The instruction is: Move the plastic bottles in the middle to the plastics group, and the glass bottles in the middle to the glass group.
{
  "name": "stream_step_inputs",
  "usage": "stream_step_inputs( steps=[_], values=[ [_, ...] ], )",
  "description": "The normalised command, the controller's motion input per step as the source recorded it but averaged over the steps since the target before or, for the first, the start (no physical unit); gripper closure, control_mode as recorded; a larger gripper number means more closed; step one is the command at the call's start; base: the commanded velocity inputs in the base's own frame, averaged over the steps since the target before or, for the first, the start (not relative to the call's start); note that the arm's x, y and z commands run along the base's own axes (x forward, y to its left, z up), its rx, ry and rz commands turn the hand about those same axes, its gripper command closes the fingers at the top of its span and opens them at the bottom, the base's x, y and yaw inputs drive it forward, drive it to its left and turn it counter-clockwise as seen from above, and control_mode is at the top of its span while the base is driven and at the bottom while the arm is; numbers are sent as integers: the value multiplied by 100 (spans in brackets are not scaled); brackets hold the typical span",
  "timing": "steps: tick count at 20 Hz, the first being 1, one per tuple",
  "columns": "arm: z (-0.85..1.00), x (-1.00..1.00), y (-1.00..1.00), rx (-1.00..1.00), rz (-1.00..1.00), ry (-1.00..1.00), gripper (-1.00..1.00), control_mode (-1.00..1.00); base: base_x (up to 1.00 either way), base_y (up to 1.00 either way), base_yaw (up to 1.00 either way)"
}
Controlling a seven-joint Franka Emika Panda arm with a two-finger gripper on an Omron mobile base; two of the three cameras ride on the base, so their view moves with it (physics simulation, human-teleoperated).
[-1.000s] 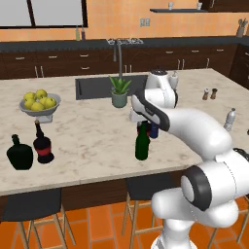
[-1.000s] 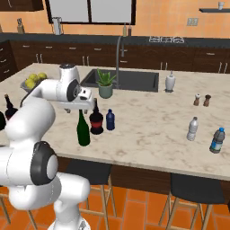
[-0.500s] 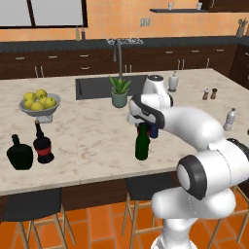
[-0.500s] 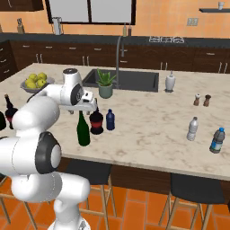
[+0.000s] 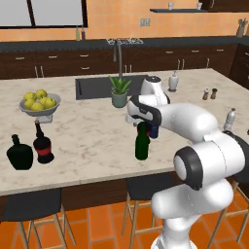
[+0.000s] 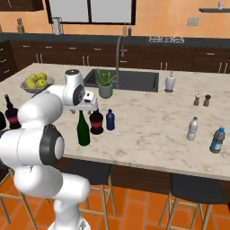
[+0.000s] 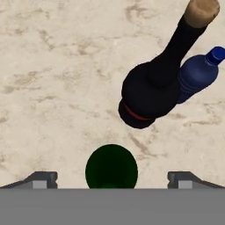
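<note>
A tall green wine bottle stands near the island's front edge. My gripper hangs open just above it, and the bottle's round top sits between the two fingertips. Right behind it are a round dark bottle with a red label and a small dark-blue bottle. At the far left stand a squat black-green flask and another red-label bottle. A clear pale-capped bottle stands at the right.
A bowl of lemons, a potted plant, the sink, a white dispenser and two shakers line the back of the island. A blue-labelled bottle stands beside the clear one. Stools tuck under the front edge.
The gripper has drifted a little left and down, settling over the top of the green bottle. Its jaws stayed open. No bottle has moved.
</note>
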Motion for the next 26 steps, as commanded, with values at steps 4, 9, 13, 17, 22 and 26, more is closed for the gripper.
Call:
stream_step_inputs(
  steps=[4,9,13,17,22,26],
  values=[
    [-24,-4,0,1,0,-3,100,-100,0,0,0],
    [-12,-21,-7,1,-1,0,100,-100,0,0,0],
    [5,-28,-3,0,0,0,100,-100,0,0,0],
    [14,-32,-2,0,0,0,100,-100,0,0,0],
    [24,-37,1,0,0,-1,100,-100,0,0,0],
    [24,-33,44,0,0,-2,100,-100,0,0,0]
  ],
)
